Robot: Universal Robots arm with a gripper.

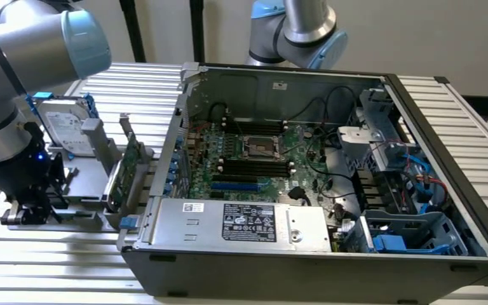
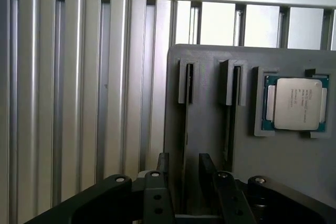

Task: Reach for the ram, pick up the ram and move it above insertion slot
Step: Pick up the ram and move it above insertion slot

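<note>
Ram (image 2: 186,124): stands on its long edge in a narrow slot of the grey holder (image 2: 278,171), seen edge-on as a thin strip. Judged: kept upright so both flat faces are free for a pinch from above.

Claw (image 2: 184,160): jaws part open, holding nothing. The fingers (image 2: 164,163) straddle the ram, with a gap showing on each side and no contact seen. Judged: reach about done, grasp not yet made.

Holder, further on: a second slot runs parallel just beside the first; cannot tell whether it is filled. Past that, a CPU (image 2: 294,103) lies flat in a shallow recess, metal lid up. The holder rests on the slatted metal counter (image 2: 79,103).

Exterior view: the arm (image 1: 7,95) comes straight down at roughly 8 o'clock in the frame, which suits an upright ram. From the claw, a hard drive (image 1: 61,130) stands at 12 o'clock and a card (image 1: 129,168) stands on edge at 2 o'clock, both propped beside it. Judged: parts are parked upright so each can be gripped singly.

Farthest: open case (image 1: 312,267) at 3 o'clock from the claw, lying on its side so the board (image 1: 299,136) faces up. Black slots (image 1: 253,168) flank the socket (image 1: 259,145), well apart from the ram. The target is judged to be one of these.
</note>
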